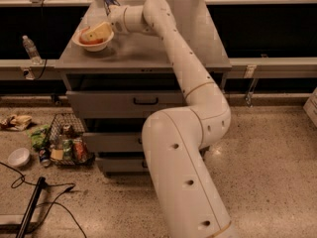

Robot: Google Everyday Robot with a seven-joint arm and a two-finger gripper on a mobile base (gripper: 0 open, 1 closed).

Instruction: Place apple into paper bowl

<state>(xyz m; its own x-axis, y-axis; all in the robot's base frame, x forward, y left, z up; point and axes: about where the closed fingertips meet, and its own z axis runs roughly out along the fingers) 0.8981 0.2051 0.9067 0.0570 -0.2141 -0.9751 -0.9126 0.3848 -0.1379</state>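
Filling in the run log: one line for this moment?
end effector: over paper bowl | apple: inside paper bowl, under end effector | paper bowl: on cabinet top, near a corner

Glossy cream-white arm: thick rounded tubular segments, widening away from paper bowl. Thin tan seam rings at joints. Small dark round holes dotted along biggest segments farthest from paper bowl. Greyer cylindrical wrist section beside paper bowl. Pale yellow gripper over paper bowl.
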